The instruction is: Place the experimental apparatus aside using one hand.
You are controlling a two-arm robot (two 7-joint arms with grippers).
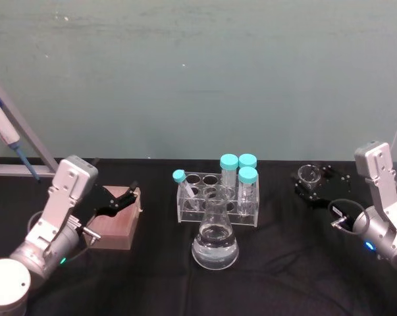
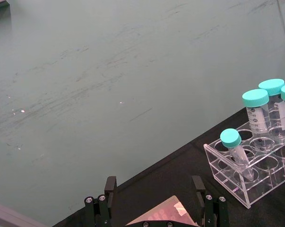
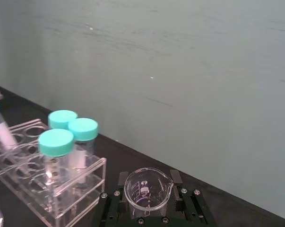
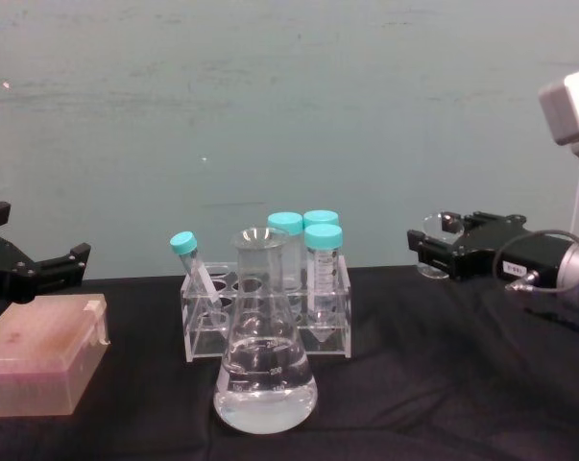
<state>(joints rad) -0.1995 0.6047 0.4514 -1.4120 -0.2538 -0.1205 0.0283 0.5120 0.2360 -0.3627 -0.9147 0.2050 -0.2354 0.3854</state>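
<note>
A small glass beaker (image 3: 148, 191) sits between the jaws of my right gripper (image 3: 148, 182), which is shut on it. In the chest view the right gripper (image 4: 433, 252) holds the beaker (image 4: 441, 225) above the black cloth at the right. The conical flask (image 1: 215, 243) of clear liquid stands at the front centre. A clear rack (image 1: 214, 197) of teal-capped tubes stands just behind the flask. My left gripper (image 1: 122, 197) hangs open over a pink box (image 1: 116, 220) at the left.
A blue and white pipette (image 1: 4, 131) leans on a grey stand at the far left. A green wall closes the back of the table. Black cloth (image 4: 443, 384) lies bare between the flask and the right arm.
</note>
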